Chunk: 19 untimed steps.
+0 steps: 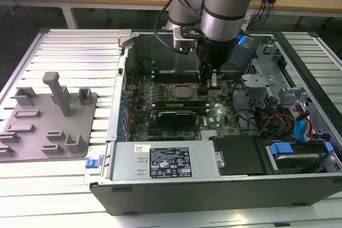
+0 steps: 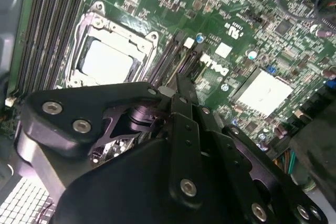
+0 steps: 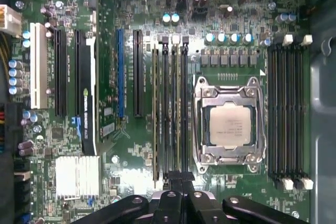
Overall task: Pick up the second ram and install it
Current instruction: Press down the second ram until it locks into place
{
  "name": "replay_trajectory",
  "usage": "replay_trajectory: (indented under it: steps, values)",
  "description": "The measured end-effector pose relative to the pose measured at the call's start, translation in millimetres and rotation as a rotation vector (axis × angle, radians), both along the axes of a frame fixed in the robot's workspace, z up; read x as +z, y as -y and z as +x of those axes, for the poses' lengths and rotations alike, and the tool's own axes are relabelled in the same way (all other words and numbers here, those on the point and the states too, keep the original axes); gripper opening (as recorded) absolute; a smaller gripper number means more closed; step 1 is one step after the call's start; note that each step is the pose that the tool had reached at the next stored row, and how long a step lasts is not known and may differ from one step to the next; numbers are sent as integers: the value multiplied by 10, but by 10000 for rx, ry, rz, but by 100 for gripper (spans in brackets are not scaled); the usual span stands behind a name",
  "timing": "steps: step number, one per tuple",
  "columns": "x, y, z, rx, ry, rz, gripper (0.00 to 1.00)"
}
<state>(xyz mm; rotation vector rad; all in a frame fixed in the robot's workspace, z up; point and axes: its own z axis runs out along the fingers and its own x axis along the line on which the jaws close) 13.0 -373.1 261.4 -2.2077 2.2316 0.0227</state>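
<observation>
The second ram (image 3: 177, 108) is a thin green stick standing on edge in a slot (image 1: 176, 102) beside the processor socket (image 3: 229, 124). My gripper (image 3: 177, 178) is shut, its tips a little above one end of that stick, the end toward the exterior view's right (image 1: 204, 93). In the second wrist view the closed fingertips (image 2: 178, 80) meet right over the row of slots. Another green stick (image 3: 156, 114) stands two slots away.
The open computer case holds the green motherboard (image 3: 131, 145), a finned heatsink (image 3: 77, 174), a power supply (image 1: 165, 161) and drive cables (image 1: 272, 121). A grey fixture plate (image 1: 48, 126) with upright blocks lies on the slatted table at the exterior view's left.
</observation>
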Motion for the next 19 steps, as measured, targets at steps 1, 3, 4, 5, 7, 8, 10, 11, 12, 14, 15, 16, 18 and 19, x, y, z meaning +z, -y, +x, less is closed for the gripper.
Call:
replay_trajectory:
  steps: [1, 3, 4, 5, 7, 8, 10, 11, 12, 14, 15, 16, 18, 19]
  values:
    - [-15, 0, 16, -1, -2, -4, 8]
    - [-51, 1, 37, 0, -1, -4, 8]
    - [-51, 1, 37, -1, -2, -5, 8]
    - [-51, 1, 37, -1, -1, -4, 8]
    - [-62, 0, 38, 0, -1, -1, 8]
    - [-72, 0, 38, 0, -1, -3, 8]
    - [-91, 1, 38, 0, -1, -4, 8]
    - [-97, 1, 38, 0, -1, -4, 8]
    - [-106, 1, 38, 0, -1, -3, 8]
    - [-157, 1, 38, 0, -2, -4, 8]
    - [-168, 0, 38, 0, -1, -3, 8]
    - [-178, 0, 38, 0, -1, -3, 8]
    - [-193, -1, 43, -1, -1, -4, 8]
    - [-198, -1, 49, 0, -1, -4, 8]
